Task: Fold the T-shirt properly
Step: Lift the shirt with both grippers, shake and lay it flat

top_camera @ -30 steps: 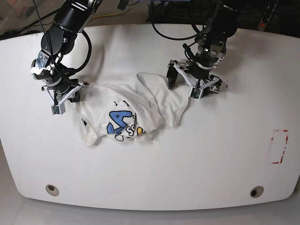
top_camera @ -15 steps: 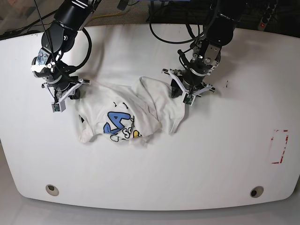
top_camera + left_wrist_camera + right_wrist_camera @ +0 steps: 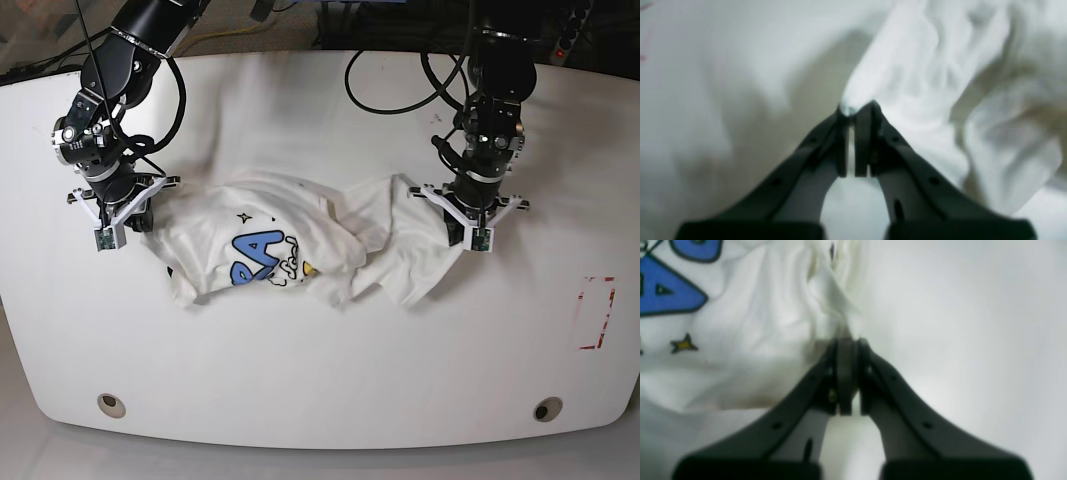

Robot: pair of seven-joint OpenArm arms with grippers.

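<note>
Crumpled T-shirt (image 3: 300,250), long axis left-right across table (image 3: 320,380), each end pinched by left end effector (image 3: 452,222) and right end effector (image 3: 140,215).

The T-shirt (image 3: 300,240) is soft matt white cloth with many wrinkles, the table (image 3: 320,380) looks smooth and slightly glossy white, and the gripper fingers (image 3: 907,413) look like matt black plastic

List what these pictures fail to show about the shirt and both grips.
- T-shirt: part of the print is buried under folds in the base view.
- Left gripper: left wrist view is blurred; which part of the shirt it pinches is unreadable.
- Right gripper: the pinched cloth is hidden between the shut jaws.
- Base view: both fingertip pairs are hidden by the wrists.
</note>
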